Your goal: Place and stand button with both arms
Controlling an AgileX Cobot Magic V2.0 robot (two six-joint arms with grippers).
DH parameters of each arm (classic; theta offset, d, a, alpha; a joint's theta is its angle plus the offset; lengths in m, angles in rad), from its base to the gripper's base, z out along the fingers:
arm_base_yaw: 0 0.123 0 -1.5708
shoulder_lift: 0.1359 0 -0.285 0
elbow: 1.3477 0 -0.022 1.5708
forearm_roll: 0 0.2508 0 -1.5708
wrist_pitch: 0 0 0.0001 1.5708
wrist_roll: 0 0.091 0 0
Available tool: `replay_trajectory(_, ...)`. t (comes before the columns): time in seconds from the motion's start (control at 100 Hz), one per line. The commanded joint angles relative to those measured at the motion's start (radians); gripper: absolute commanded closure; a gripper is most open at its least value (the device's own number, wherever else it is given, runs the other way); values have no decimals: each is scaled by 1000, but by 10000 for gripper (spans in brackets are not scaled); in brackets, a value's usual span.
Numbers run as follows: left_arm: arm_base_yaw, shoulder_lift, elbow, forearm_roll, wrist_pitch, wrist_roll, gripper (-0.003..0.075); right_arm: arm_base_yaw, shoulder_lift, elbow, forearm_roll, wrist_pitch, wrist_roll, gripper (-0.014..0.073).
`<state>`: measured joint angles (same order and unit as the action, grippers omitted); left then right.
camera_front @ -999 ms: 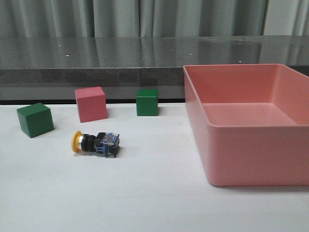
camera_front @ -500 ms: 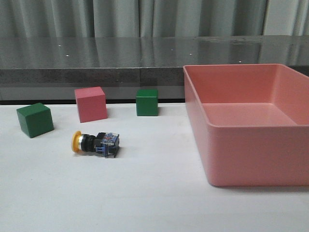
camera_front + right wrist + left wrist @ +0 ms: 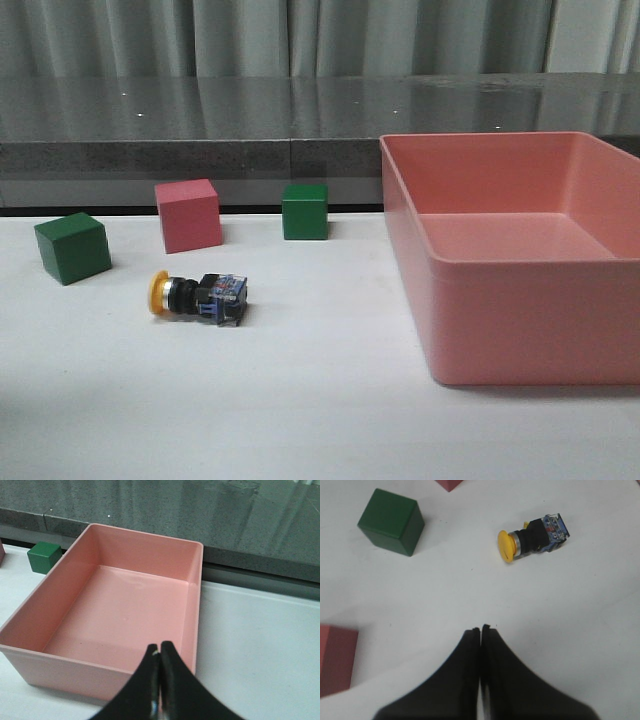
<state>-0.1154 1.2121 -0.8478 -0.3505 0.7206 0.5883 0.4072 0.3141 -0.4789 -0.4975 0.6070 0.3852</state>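
Observation:
The button (image 3: 197, 296) lies on its side on the white table, its yellow cap toward the left and its blue-clear base block toward the right. The left wrist view also holds the button (image 3: 534, 536), well apart from my left gripper (image 3: 481, 628), which is shut with nothing between its fingers. My right gripper (image 3: 159, 646) is shut and empty too, hovering over the near rim of the pink tray (image 3: 196, 580). Neither arm appears in the front view.
A large, empty pink tray (image 3: 480, 330) fills the right side. Behind the button stand a green cube (image 3: 72, 247), a pink cube (image 3: 188, 215) and a second green cube (image 3: 304, 211). A dark ledge runs along the table's back edge.

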Motion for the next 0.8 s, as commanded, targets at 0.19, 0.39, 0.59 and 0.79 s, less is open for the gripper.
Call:
replay_trajectory(0.19,1,204,-166,-392,14,547,589,-5,9,-25,-23,-77,5,655)
replay_trajectory(0.39,1,224,-170,-557,18,988,218,-5,9,-25,-23,-77,5,655)
replay_trajectory(0.59,1,233,-170,-583,-78,1005,206,-5,9,-25,-23,-77,5,655)
replay_trajectory(0.79,1,296,-168,-672,-73,1257,208,-5,9,-25,-23,-77,5,655)
